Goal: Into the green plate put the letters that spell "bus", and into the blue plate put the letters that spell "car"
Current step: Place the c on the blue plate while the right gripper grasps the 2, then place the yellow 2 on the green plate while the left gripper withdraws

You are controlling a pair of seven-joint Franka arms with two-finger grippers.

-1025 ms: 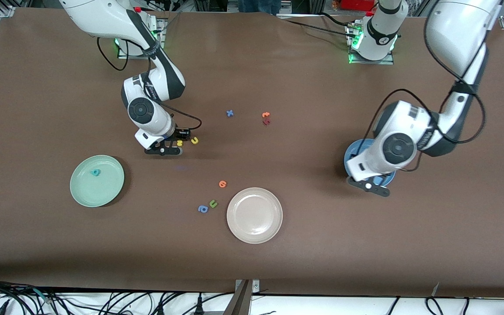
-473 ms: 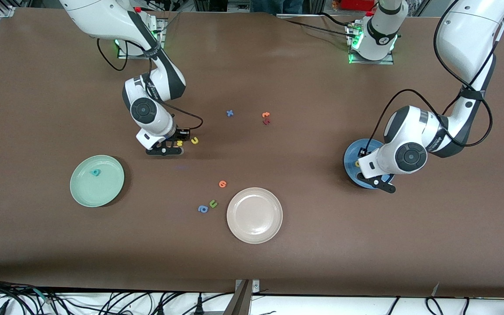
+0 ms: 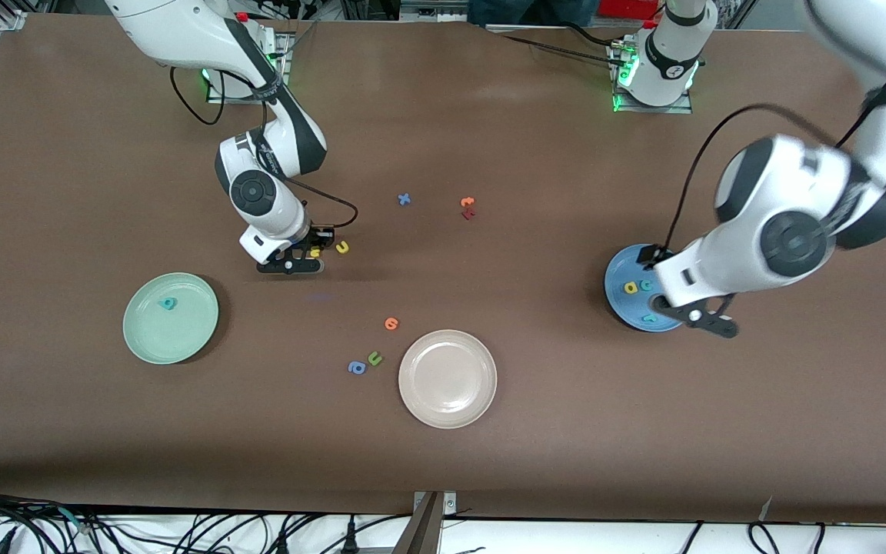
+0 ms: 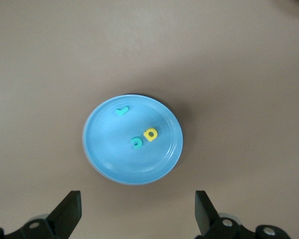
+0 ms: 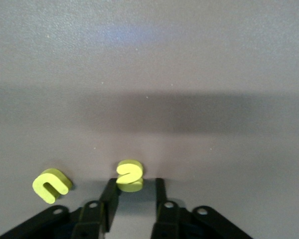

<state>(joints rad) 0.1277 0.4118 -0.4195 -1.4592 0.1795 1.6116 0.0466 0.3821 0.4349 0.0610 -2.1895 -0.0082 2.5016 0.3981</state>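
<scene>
Green plate (image 3: 181,331), mid-height in frame, holds only the teal b (image 3: 169,303). My right tool (image 5: 134,186) is down on the bench just above it, arm bent steeply. It has narrowed around the yellow s (image 5: 129,175), a gap showing on one side. The yellow u (image 5: 52,184) sits just beside. My left tool (image 4: 137,209) has just spread wide and risen over the blue plate (image 4: 104,159). The c (image 4: 136,143), a (image 4: 151,134) and r (image 4: 121,111) lie in it, so "car" looks done.
</scene>
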